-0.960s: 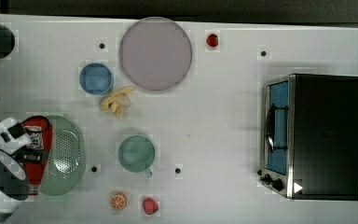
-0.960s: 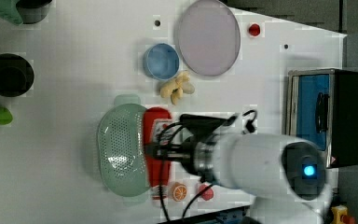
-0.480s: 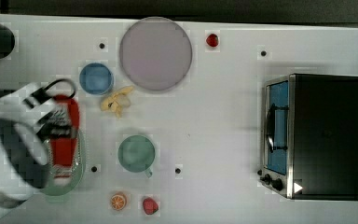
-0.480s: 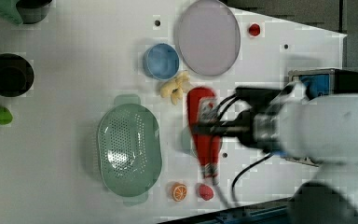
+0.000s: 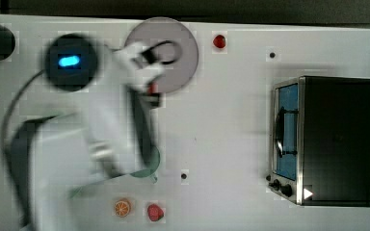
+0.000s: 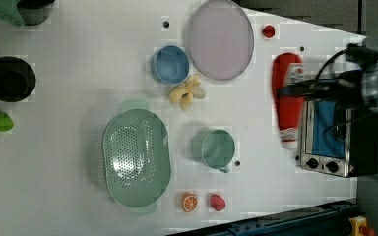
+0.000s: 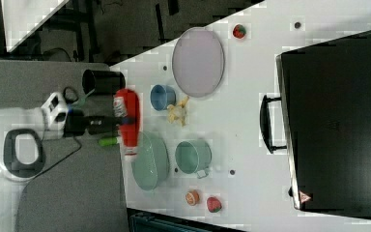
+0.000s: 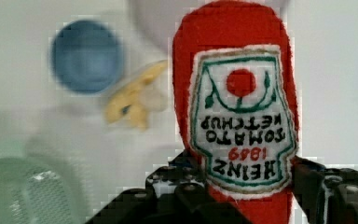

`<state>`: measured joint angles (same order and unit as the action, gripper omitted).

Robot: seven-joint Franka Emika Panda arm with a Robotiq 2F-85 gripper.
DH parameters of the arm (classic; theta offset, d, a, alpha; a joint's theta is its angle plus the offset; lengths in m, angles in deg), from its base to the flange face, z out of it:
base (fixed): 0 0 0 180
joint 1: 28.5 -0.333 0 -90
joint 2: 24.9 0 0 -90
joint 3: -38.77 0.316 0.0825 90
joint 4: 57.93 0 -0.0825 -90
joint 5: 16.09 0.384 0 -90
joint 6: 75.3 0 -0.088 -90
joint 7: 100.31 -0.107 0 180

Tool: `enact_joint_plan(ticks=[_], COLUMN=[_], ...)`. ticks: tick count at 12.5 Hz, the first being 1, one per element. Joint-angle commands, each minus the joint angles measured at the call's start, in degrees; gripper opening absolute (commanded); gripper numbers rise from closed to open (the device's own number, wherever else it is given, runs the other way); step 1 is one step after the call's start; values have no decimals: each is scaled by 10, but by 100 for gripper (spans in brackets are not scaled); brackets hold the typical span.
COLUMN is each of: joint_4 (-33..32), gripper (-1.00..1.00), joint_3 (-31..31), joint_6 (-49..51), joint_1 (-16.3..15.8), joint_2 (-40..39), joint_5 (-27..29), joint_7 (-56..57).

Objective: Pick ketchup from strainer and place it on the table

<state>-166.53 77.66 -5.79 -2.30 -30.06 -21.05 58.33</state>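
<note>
Red plush ketchup bottle (image 8: 235, 107) is clamped in my gripper (image 8: 242, 196), aloft and clear of the empty pale green perforated strainer (image 6: 136, 157). Carry underway; next I lower onto bare white table (image 6: 78, 73) and release.

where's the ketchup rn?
Out of the strainer: the ketchup is clamped in the gripper above the table, toward the left view's right, short of the toaster oven.

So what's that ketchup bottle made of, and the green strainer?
The ketchup looks like soft fabric, maybe felt: fuzzy red edges and a label that seems stitched on, so likely a plush toy. The strainer looks like smooth pale green plastic, with a slight sheen, neat rows of little holes and moulded rim handles.
</note>
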Motion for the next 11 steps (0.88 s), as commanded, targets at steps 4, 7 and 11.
enact_joint_plan(ticks=[4, 7, 11], joint_4=[-42, -112, -211], gripper=[13, 13, 13], joint_3=[-112, -141, -145], joint_6=[-24, -111, -248], joint_1=[31, 31, 30], joint_2=[-2, -4, -25], joint_5=[2, 2, 2], joint_7=[99, 99, 96])
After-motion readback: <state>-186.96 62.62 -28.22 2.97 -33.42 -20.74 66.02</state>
